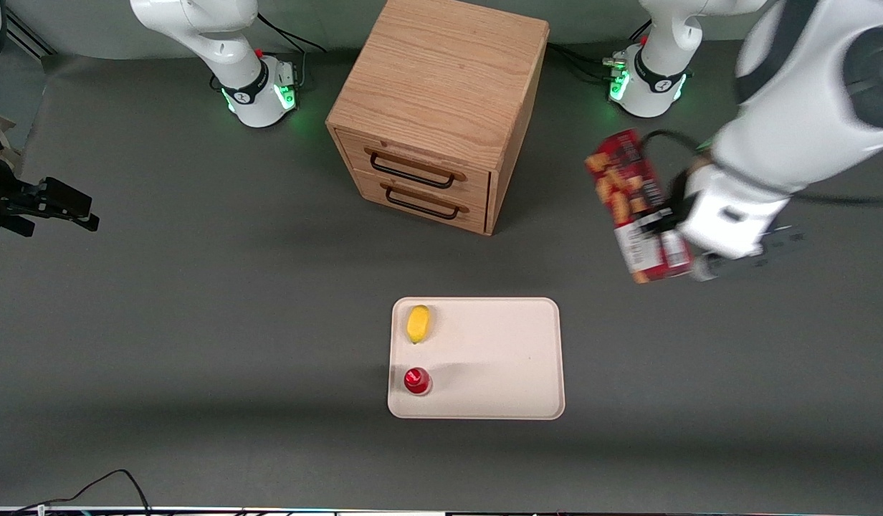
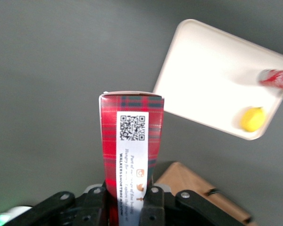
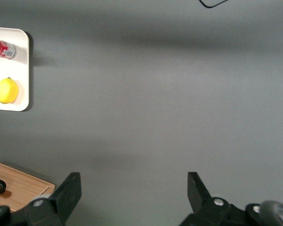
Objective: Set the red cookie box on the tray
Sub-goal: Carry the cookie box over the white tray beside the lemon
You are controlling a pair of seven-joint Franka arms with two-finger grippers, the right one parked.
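Red cookie box: long slim carton, plaid pattern with cookie pictures, white label with QR code at one end; held in the air above the grey table, toward the working arm's end, clear of the tray and farther from the front camera than it

Gripper: left arm's, fingers clamped on the box at its white-label end, one on each long side

Tray: cream-beige, rounded corners, low rim; flat on the table near the middle, nearer the front camera than the cabinet; most of its surface bare

Lemon: yellow, on the tray

Red can: small, upright, on the tray, nearer the front camera than the lemon

Wooden drawer cabinet: two drawers with dark handles, both closed
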